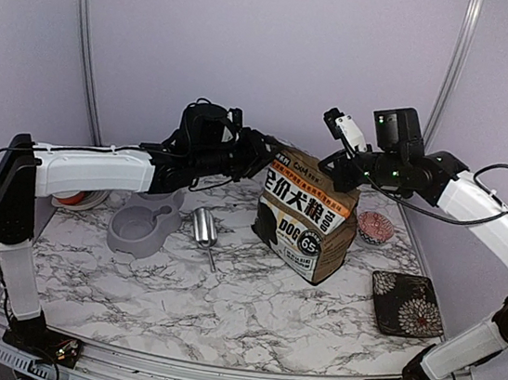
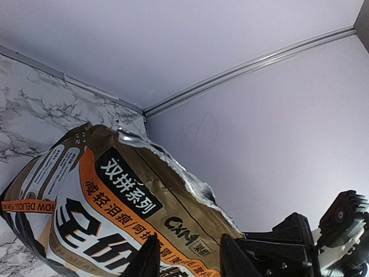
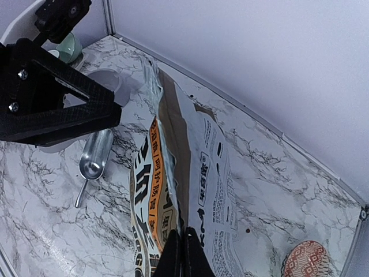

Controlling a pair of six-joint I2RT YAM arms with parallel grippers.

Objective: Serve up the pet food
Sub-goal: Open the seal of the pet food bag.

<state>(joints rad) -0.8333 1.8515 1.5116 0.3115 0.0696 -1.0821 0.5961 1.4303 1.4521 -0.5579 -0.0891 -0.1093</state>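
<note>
The brown-and-white dog-food bag stands upright mid-table with its top torn open. The pet food itself is hidden; no kibble shows. My right gripper is shut on the bag's torn top edge, pinching it from the right side. My left gripper is open at the bag's upper left. The printed front shows between its two dark fingers, which do not visibly touch it.
A grey pet bowl sits left of the bag, with a metal scoop lying between them. A red-patterned small bowl stands behind the bag on the right. A dark floral square plate lies front right. Walls close in behind.
</note>
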